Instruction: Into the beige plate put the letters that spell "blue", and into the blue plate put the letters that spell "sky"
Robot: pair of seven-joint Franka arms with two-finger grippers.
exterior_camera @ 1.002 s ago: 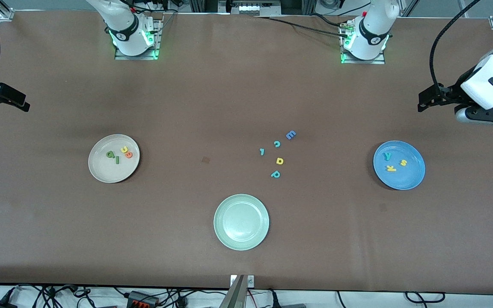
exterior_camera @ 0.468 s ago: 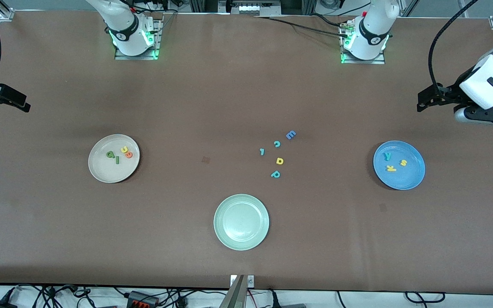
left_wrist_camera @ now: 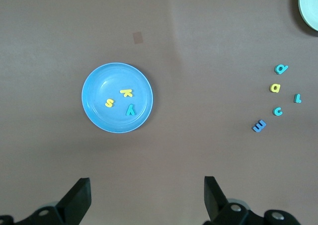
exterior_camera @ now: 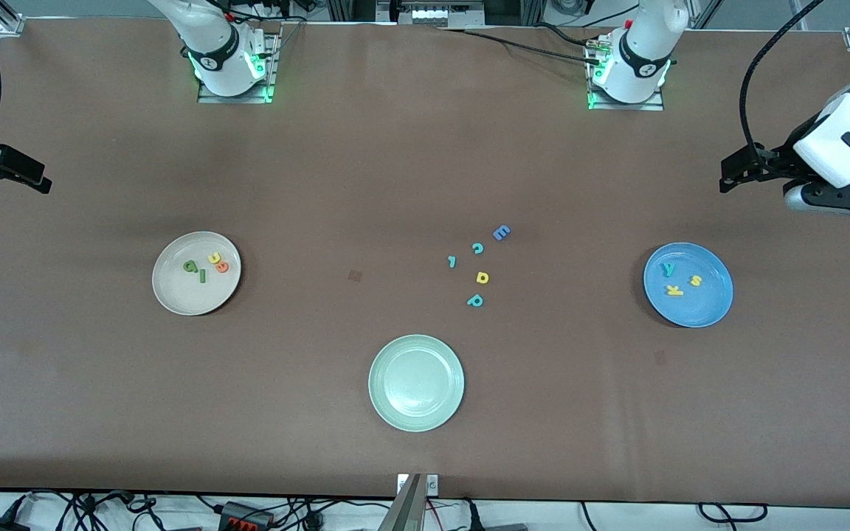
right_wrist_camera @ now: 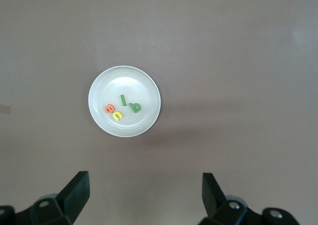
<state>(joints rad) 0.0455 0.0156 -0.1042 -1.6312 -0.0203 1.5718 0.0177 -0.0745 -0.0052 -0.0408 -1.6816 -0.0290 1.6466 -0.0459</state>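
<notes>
Done by the look of it: b (exterior_camera: 190, 266), l (exterior_camera: 203, 276), u (exterior_camera: 214, 258), e (exterior_camera: 221, 267) in beige plate (exterior_camera: 174, 295) twd right arm's end; s (exterior_camera: 696, 280), k (exterior_camera: 674, 290), y (exterior_camera: 668, 269) in blue plate (exterior_camera: 713, 313) twd left arm's end. Probably foam: light, soft, thin, lying flat, so pinch across edges, gently. Left gripper (exterior_camera: 724, 175) and right gripper (exterior_camera: 43, 181) up over table edges, each just outside its plate, jaws wide, holding nothing.
</notes>
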